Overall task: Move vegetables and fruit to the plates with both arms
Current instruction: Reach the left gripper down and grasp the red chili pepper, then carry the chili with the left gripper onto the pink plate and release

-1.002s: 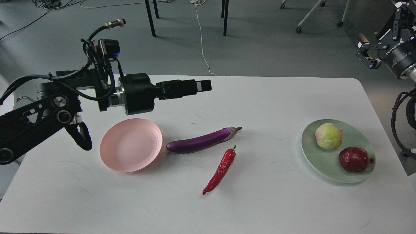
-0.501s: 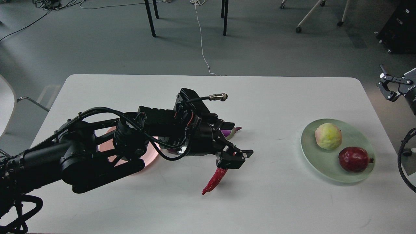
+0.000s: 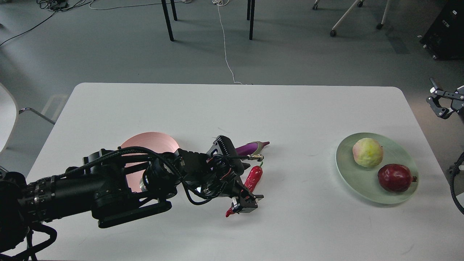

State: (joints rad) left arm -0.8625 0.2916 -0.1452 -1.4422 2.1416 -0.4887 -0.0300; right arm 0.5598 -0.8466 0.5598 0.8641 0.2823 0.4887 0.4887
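The left end effector point(image 3: 245, 205) is hanging low over the white counter point(image 3: 290, 108), right at the pointed bottom end of the red chili pepper point(image 3: 253, 177). It is dark and seen from behind, so I cannot tell how wide its fingers are or if they are pinching the pepper. The pepper's fat top and green stem are sticking out just behind the end effector, and the pepper seems to be lying flat on the counter.

The purple eggplant point(image 3: 250, 147) is lying a bit farther back, mostly hidden by the arm. The pink plate point(image 3: 152, 139) is off to the end effector's left, partly under the arm, and it looks bare. The green plate point(image 3: 375, 194) is far off to its right, holding the yellow-green fruit point(image 3: 367, 152) and the dark red pomegranate point(image 3: 396, 177).

The right end effector point(image 3: 438, 103) is waiting at the far right edge with its fingers apart, holding nothing.

I think the fruit part is done and the pepper pick-up is in hand. Next, the fingers need to pinch the pepper firmly, lift it, and carry it left to the pink plate.
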